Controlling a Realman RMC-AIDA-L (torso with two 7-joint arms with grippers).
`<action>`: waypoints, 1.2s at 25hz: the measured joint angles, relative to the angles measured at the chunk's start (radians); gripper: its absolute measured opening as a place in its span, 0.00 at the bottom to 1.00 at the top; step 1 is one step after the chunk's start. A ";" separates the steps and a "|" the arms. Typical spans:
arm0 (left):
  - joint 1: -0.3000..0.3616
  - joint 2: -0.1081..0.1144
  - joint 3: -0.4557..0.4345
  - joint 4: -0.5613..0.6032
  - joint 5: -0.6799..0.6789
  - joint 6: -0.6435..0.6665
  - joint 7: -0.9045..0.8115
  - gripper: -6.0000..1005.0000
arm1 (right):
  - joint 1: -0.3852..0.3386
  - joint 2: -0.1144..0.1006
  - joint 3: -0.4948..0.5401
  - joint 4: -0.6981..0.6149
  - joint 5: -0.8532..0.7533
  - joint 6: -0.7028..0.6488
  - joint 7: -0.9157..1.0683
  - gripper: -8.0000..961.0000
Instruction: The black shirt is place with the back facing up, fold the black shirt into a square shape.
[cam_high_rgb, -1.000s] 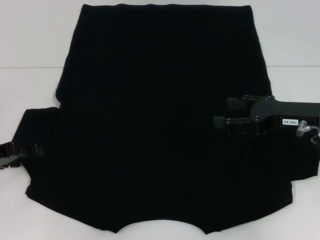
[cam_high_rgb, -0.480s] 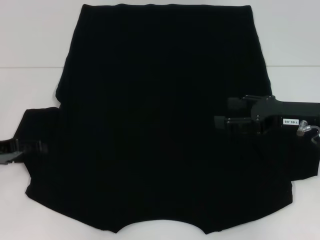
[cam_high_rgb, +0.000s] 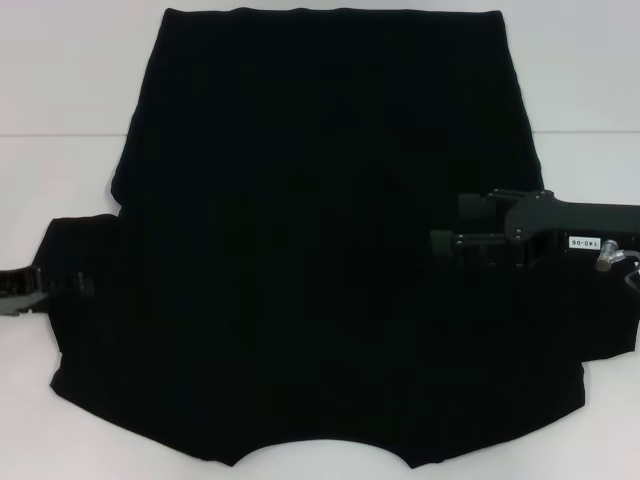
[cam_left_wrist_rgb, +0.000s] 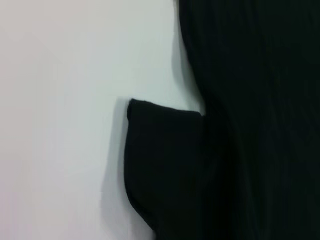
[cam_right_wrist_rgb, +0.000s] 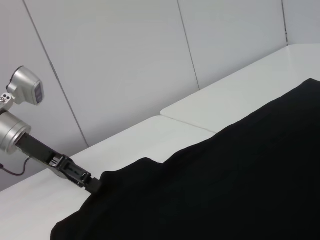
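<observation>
The black shirt (cam_high_rgb: 320, 230) lies spread flat on the white table (cam_high_rgb: 60, 100), plain side up, its hem at the far edge and its neckline at the near edge. My left gripper (cam_high_rgb: 62, 283) sits low at the outer edge of the shirt's left sleeve (cam_high_rgb: 75, 245), reaching onto the cloth. From the right wrist view, the left gripper (cam_right_wrist_rgb: 87, 182) meets the sleeve edge (cam_right_wrist_rgb: 125, 172). The left wrist view shows only the sleeve (cam_left_wrist_rgb: 165, 165), the shirt's body and the table. My right gripper (cam_high_rgb: 452, 223) hovers open over the shirt's right side, near the right sleeve.
White table surface (cam_high_rgb: 580, 80) shows to the left, right and far side of the shirt. A seam in the tabletop (cam_high_rgb: 50, 133) runs across it. Pale wall panels (cam_right_wrist_rgb: 125, 60) stand behind the table.
My left gripper has slid slightly toward the far side over the left sleeve's edge. The right gripper has barely shifted. The shirt lies as before.
</observation>
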 joint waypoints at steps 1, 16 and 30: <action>0.000 0.000 0.001 0.000 0.000 -0.012 0.000 0.73 | 0.000 0.000 0.002 0.000 0.000 -0.001 0.000 0.95; -0.002 -0.008 0.031 -0.006 0.000 -0.083 0.002 0.27 | -0.002 -0.001 0.012 0.000 0.000 -0.004 0.000 0.95; -0.004 -0.009 0.043 -0.009 -0.005 -0.114 0.012 0.01 | -0.003 0.001 0.013 0.000 0.000 0.000 0.000 0.95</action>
